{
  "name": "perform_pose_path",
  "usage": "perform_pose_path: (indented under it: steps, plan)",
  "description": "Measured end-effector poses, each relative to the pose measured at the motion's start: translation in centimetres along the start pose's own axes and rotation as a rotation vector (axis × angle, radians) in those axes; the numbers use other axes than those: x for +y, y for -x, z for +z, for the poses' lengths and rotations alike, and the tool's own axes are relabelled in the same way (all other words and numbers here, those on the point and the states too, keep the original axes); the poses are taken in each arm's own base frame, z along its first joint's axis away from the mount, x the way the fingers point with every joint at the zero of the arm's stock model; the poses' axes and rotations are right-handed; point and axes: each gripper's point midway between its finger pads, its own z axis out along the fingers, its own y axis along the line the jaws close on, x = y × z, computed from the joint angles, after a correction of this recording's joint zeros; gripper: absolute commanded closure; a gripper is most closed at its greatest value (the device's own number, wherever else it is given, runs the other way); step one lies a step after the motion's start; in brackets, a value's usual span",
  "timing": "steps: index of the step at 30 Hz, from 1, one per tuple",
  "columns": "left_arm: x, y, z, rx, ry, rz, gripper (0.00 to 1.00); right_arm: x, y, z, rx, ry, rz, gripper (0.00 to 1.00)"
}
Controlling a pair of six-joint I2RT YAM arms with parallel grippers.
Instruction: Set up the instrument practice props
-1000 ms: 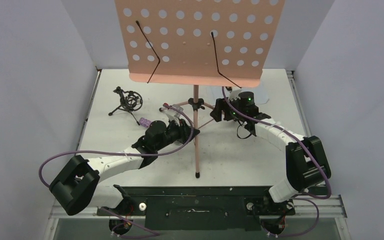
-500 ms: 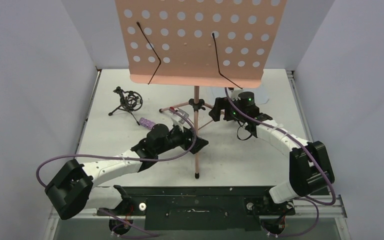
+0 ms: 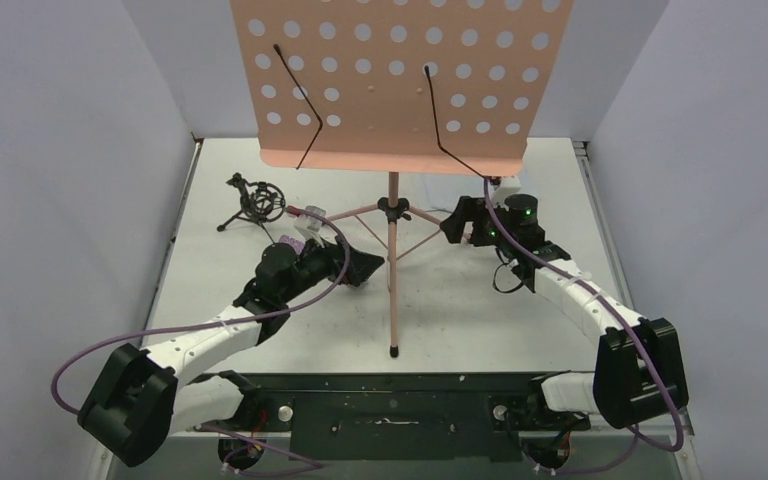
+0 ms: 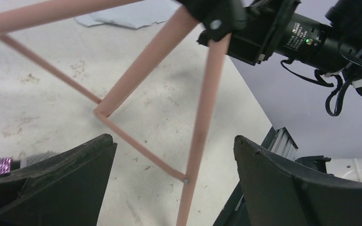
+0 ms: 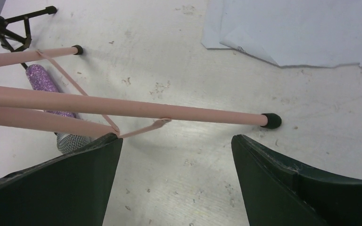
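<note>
The pink music stand stands upright mid-table, its perforated desk [image 3: 390, 80] at the top and its pole [image 3: 392, 260] below. My left gripper [image 3: 365, 268] [image 4: 172, 141] is open just left of the pole; a stand leg [image 4: 202, 117] shows between its fingers, untouched. Right of the tripod hub, my right gripper [image 3: 455, 222] [image 5: 176, 139] is open above bare table, with nothing in it. The purple glitter microphone [image 5: 47, 89] lies flat under the stand's legs. The black mic holder [image 3: 255, 203] stands at back left. White sheet-music pages [image 5: 301, 28] lie flat at the back.
White walls close in the table on the left, back and right. The stand's rubber-tipped feet [image 5: 269, 120] spread across the middle. A black rail [image 3: 390, 385] with both arm bases runs along the near edge.
My left gripper opened, let go of the stand leg and drew back to the left. My right gripper opened wider and moved right, away from the hub. The stand stayed upright.
</note>
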Motion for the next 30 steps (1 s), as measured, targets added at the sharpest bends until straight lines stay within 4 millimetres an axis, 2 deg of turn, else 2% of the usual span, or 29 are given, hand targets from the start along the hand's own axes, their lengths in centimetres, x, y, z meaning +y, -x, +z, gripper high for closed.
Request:
perform_pose_path:
  steps: [3,6,10,14,18,23,30]
  plan:
    - [2.0,-0.8,-1.0,-0.010,0.022,-0.083,0.04,-1.7,-0.8,-0.2,0.009,-0.021,0.057,0.10]
    - [2.7,-1.0,-1.7,-0.021,0.029,-0.124,0.04,-3.5,-0.6,-0.6,-0.008,-0.034,0.128,0.10]
    - [2.3,1.1,-2.7,-0.088,0.011,-0.138,0.04,-5.8,0.4,-1.1,-0.054,-0.065,0.201,0.10]
    - [2.0,3.3,-3.7,-0.155,-0.002,-0.128,0.04,-7.3,1.6,-1.1,-0.106,-0.077,0.257,0.10]
    - [2.2,4.1,-4.6,-0.197,0.005,-0.117,0.04,-8.7,1.0,-0.8,-0.120,-0.091,0.334,0.10]
    - [2.9,4.6,-5.9,-0.245,0.039,-0.100,0.04,-13.2,-0.5,-0.8,-0.127,-0.177,0.485,0.10]
    - [2.8,5.8,-7.3,-0.291,0.075,0.008,0.04,-19.6,-2.7,-0.9,-0.133,-0.355,0.657,0.10]
